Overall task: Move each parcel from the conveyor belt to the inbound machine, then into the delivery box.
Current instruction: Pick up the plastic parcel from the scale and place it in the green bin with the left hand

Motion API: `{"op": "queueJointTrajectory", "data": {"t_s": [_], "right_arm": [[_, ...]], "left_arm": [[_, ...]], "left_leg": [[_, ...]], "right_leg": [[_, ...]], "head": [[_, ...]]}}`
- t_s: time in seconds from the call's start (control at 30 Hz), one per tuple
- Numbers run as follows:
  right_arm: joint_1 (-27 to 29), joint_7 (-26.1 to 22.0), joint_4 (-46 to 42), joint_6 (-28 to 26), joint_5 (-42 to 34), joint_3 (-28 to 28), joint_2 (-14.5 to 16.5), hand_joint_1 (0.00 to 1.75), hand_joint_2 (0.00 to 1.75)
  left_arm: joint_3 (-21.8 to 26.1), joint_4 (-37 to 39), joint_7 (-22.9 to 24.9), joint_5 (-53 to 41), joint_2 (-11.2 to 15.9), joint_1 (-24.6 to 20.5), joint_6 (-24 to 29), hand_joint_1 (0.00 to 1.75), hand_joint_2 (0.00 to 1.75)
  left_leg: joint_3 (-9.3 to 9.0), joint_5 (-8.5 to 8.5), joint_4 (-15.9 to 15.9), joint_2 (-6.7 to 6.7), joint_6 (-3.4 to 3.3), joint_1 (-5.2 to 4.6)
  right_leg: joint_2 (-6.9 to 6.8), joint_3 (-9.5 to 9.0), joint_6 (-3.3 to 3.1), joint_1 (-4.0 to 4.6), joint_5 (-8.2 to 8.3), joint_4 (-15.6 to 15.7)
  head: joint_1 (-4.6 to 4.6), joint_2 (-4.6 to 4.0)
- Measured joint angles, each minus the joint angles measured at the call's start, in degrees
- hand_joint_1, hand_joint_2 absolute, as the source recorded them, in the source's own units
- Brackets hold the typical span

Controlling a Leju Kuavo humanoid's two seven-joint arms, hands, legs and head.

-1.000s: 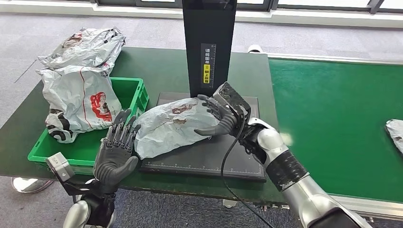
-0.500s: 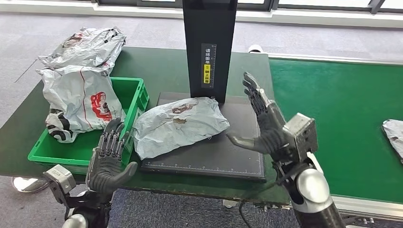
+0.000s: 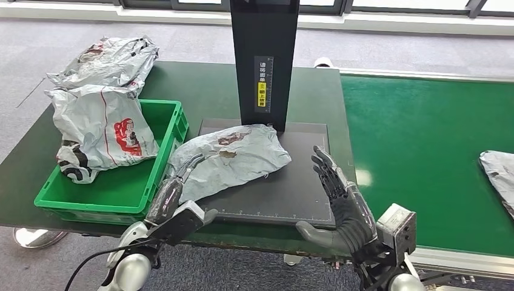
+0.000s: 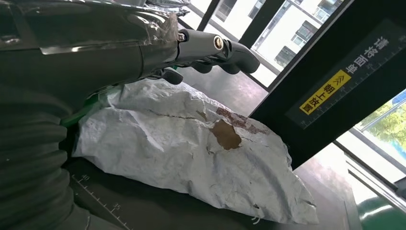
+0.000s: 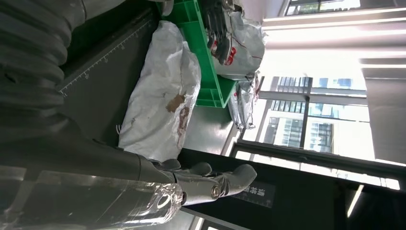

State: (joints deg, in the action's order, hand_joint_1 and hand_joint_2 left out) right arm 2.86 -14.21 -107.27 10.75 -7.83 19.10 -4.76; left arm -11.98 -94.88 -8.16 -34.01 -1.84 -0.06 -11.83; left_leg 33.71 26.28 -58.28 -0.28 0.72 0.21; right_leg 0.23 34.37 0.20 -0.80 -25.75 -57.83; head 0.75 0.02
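A crumpled grey-white parcel (image 3: 227, 157) with a brown torn patch lies on the black platform (image 3: 285, 194) of the inbound machine, in front of its black column (image 3: 263, 60). My left hand (image 3: 176, 191) stretches its fingers flat over the parcel's left end and holds nothing; in the left wrist view the fingers (image 4: 215, 48) hover just above the parcel (image 4: 191, 153). My right hand (image 3: 339, 203) is off the platform's front right corner, fingers spread, apart from the parcel. The right wrist view shows that hand (image 5: 143, 187) beside the parcel (image 5: 163, 100).
A green bin (image 3: 109, 194) to the left holds a grey parcel with a red logo (image 3: 103, 130). Another parcel (image 3: 112, 57) lies behind it on the table. The green conveyor belt (image 3: 424, 151) to the right carries a parcel (image 3: 500, 176) at the frame's edge.
My right hand let go of the parcel and pulled back toward me at the front right. My left hand turned over and reached forward to the parcel's left end. The parcel stayed on the platform.
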Motion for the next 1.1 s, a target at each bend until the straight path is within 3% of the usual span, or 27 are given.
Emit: {"op": "queueJointTrajectory", "data": {"t_s": [0.47,0.73,0.77,0.9,1.1], "right_arm": [[1.0,0.8,0.0,2.0,-0.3,0.0,0.7,0.00,1.75],[-2.1,3.0,1.1,5.6,-0.5,0.0,3.3,0.00,1.75],[-2.2,3.0,1.2,5.9,-0.5,0.0,3.6,0.00,1.75],[-2.3,3.0,1.3,6.7,-0.6,0.0,4.1,0.00,1.75],[-2.2,2.7,1.4,8.3,-2.0,0.0,4.4,0.00,1.75]], "left_arm": [[-3.5,7.9,1.7,-8.4,1.7,-6.8,0.3,0.00,1.75],[-10.6,26.0,3.3,-25.1,2.7,-22.5,-0.7,0.00,1.75],[-11.5,29.3,3.4,-26.6,2.7,-24.8,-0.7,0.06,1.75],[-14.5,41.1,3.9,-29.9,2.3,-32.7,-0.3,1.75,1.75],[-17.7,55.1,3.7,-31.3,2.2,-41.1,-0.3,1.75,1.75]], "left_leg": [[0.03,-0.01,0.0,0.00,-0.01,0.00],[0.04,-0.29,0.0,-0.04,0.01,0.00],[0.05,-0.31,0.0,-0.03,0.02,0.00],[0.05,-0.33,0.0,0.00,0.03,0.00],[0.05,-0.33,0.0,0.00,0.04,0.00]], "right_leg": [[0.00,0.05,0.01,0.00,0.00,0.0],[-0.04,0.06,-0.01,0.00,0.21,0.0],[-0.03,0.07,-0.02,0.00,0.25,0.0],[0.02,0.09,-0.02,0.00,0.30,0.0],[0.03,0.10,-0.03,0.00,0.30,0.0]], "head": [[0.00,-0.01],[0.00,-0.01],[0.01,-0.01],[0.01,0.00],[-0.01,0.00]]}}
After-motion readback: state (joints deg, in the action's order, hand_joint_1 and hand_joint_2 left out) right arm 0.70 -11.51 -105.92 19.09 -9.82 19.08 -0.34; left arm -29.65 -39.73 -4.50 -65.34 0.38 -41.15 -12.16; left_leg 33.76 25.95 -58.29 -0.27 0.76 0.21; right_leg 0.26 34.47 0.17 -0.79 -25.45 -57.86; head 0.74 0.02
